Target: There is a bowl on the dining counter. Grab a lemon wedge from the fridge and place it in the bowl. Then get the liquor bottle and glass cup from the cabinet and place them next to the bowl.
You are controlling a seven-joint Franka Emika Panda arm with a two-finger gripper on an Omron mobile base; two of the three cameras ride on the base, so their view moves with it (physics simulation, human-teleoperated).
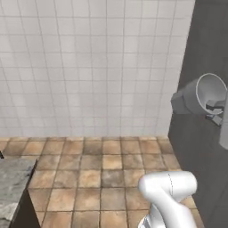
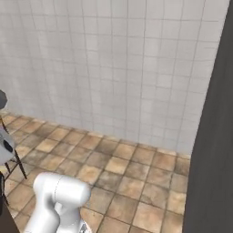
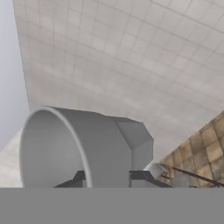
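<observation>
Setting: rendered domestic kitchen. White square-tiled wall (image 1: 89,67) runs across the far side, meeting a floor of brown terracotta tiles (image 1: 98,178). Grey veined marble counter corner (image 1: 13,187) at near left. Dark tall panel (image 2: 214,159) stands at right. Stool with thin dark legs (image 2: 9,150) at left edge.

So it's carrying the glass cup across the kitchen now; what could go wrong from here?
The glass cup lies tilted on its side, held only at its rim by the gripper; a jolt could shake it loose onto the tiled floor.

The cup is carried high beside the dark panel at the right; a swing that way might knock it.

The dining counter is just at the left edge, so the cup may strike its corner on approach.
</observation>
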